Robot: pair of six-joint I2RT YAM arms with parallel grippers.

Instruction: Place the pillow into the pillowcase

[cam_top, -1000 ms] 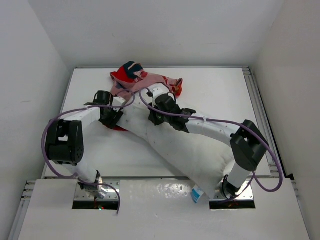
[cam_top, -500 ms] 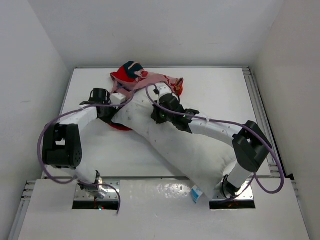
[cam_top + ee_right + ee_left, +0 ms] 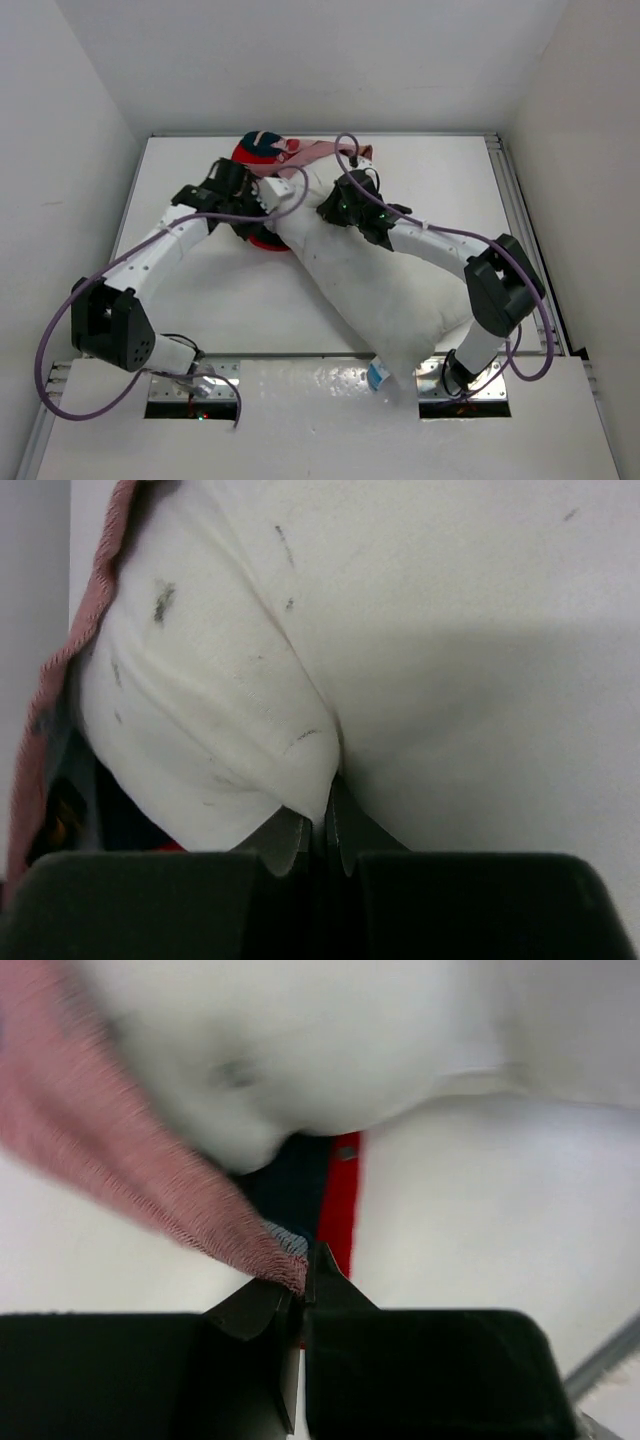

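Left hand [image 3: 303,1280] pinches pillowcase [image 3: 135,1175] edge.

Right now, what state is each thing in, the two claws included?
pillow: lying diagonally, mostly uncovered.
pillowcase: bunched, pinkish edge draped over the pillow's far end.
left gripper: shut on the pillowcase edge.
right gripper: shut on pinched pillow fabric.

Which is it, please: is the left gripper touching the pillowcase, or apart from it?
Touching: the left wrist view shows the left gripper pinching the pillowcase at its edge.
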